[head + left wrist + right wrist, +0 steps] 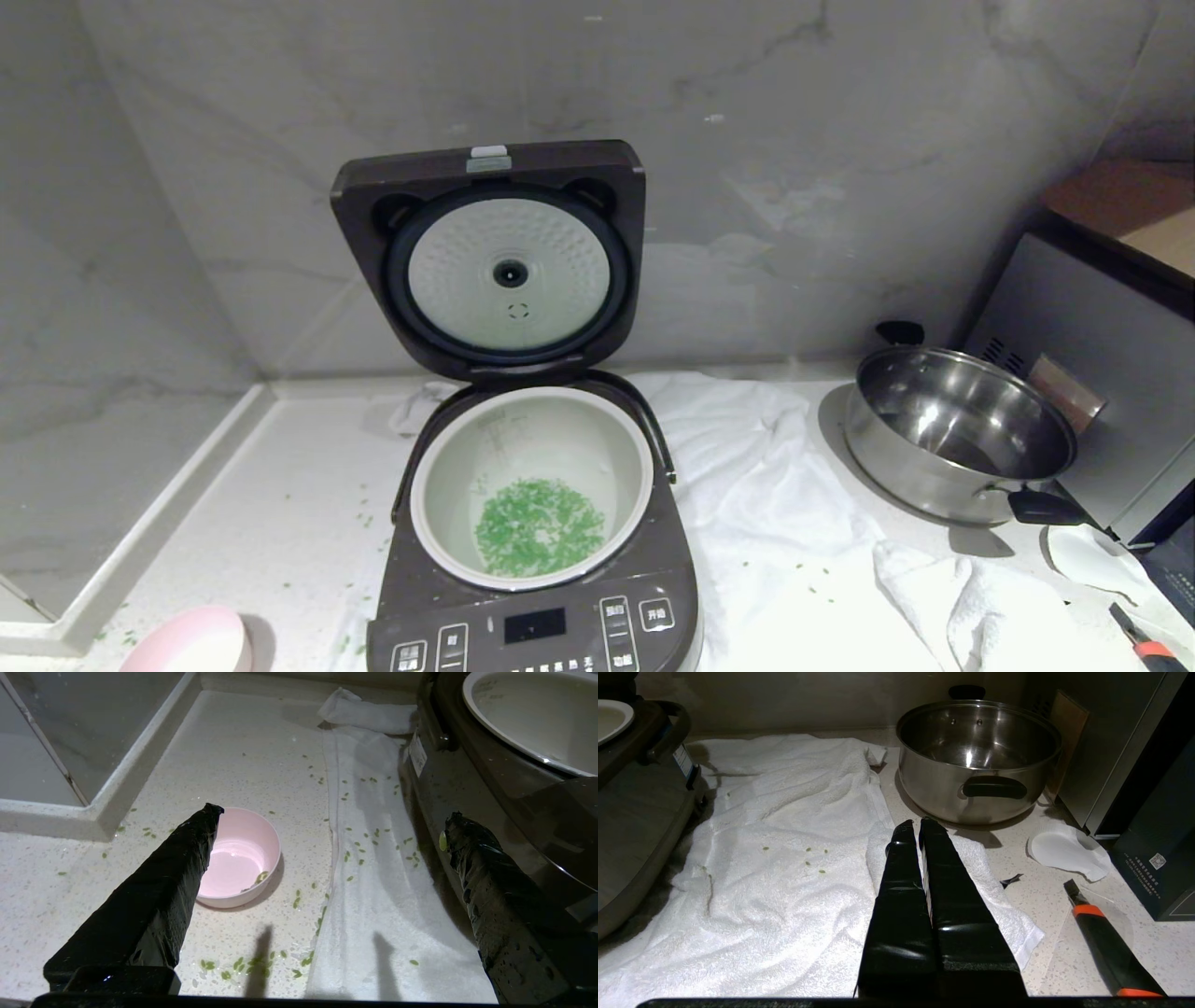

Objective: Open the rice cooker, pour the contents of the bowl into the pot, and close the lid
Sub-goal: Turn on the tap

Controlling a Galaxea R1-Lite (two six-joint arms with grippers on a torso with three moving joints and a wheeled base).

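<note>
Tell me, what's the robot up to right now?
Left gripper open above emptied bowl; right gripper shut, idle. Green bits in pot. Lid still up.

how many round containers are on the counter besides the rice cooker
2. A pink bowl sits on the counter left of the rice cooker, nearly empty. A steel pan with black handles stands to the right, by the grey box. Others may lie outside the views.

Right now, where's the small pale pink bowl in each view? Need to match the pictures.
Head view: small pale pink bowl at the bottom left edge, cut off, left of the dark brown-grey rice cooker.
Left wrist view: centre, on the speckled counter, nearly empty.
Right wrist view: not in it.
Shared landmark: the rice cooker, seen in all three views, with the white towel beside it.
</note>
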